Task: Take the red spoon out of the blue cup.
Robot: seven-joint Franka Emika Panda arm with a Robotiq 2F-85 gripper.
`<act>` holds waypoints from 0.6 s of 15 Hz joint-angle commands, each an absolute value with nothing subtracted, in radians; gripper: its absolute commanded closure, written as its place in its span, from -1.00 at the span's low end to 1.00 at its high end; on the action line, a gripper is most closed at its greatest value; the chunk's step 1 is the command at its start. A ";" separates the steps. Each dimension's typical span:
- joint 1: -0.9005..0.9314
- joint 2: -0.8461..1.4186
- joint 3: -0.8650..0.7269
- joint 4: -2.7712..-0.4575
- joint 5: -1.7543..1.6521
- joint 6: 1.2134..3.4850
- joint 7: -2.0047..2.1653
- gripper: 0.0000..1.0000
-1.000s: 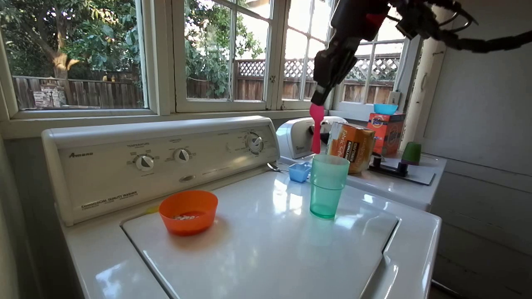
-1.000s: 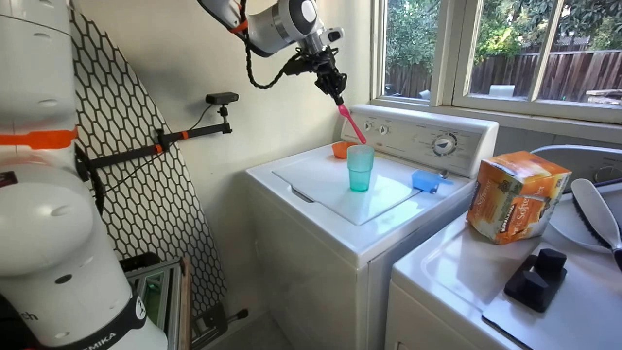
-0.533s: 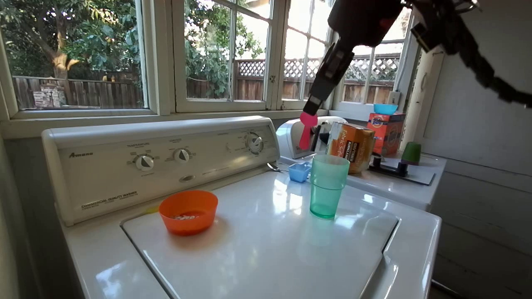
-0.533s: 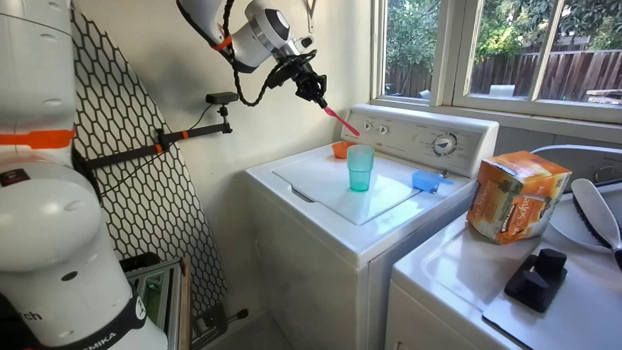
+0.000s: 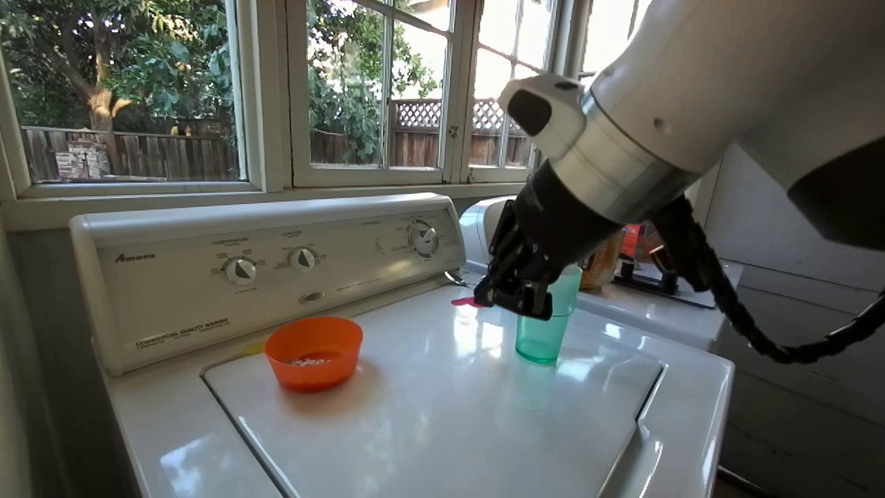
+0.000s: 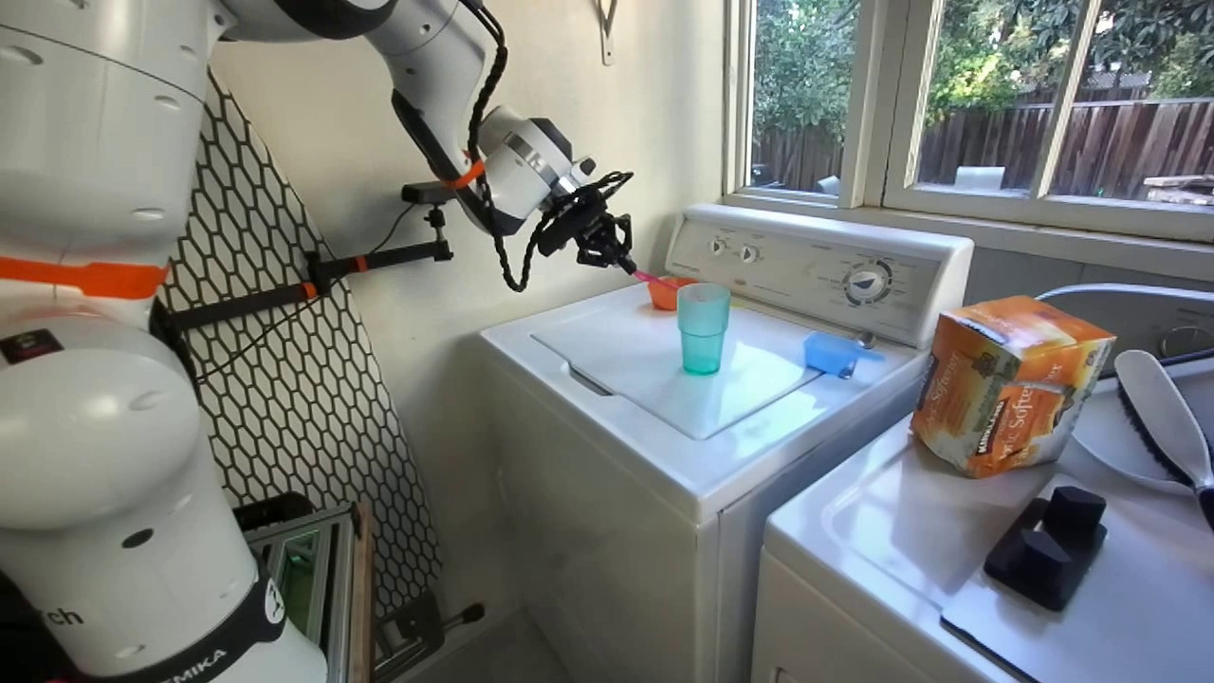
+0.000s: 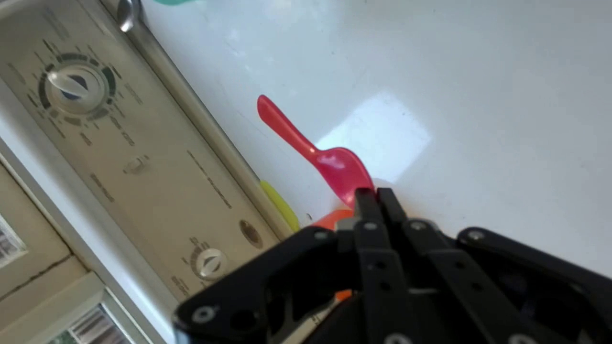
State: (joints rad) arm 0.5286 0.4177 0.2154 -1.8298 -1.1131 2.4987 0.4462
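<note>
Daylight entered through windows [image 5: 366, 83]; upper panes [image 5: 498, 31] burned to white. Washer lid [image 5: 415, 429] threw back glare patches in both exterior views. Orange bowl [image 5: 312, 380] cast soft, warm-tinted shadow. Near arm [image 5: 691, 76] looked grey, shaded; wall [image 5: 795, 304] beyond lay dim. Fine print on console [image 5: 273, 294] smudged. In wrist view, red spoon [image 7: 330, 165] carried small highlight beside bright reflected square; gripper [image 7: 376, 192] showed near-black, lettering around dial [image 7: 75, 88] blurred past reading.

In an exterior view, the blue cup [image 6: 703, 330] stood upright, washer [image 6: 616, 493] beneath. Your gripper [image 6: 631, 267] held the red spoon [image 6: 652, 278] slanted outside the cup, to its left. Orange bowl [image 6: 664, 297] sat behind the cup; blue container [image 6: 828, 353] right of it.
</note>
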 commanded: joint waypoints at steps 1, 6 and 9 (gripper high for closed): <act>0.522 0.473 0.212 -1.832 -1.262 2.617 0.454 0.98; 0.518 0.527 0.193 -1.829 -1.377 2.704 0.459 0.98; 0.509 0.538 0.197 -1.834 -1.355 2.718 0.442 0.40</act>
State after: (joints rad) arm 0.5191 0.5236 0.1961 -1.8331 -1.3504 2.6856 0.4462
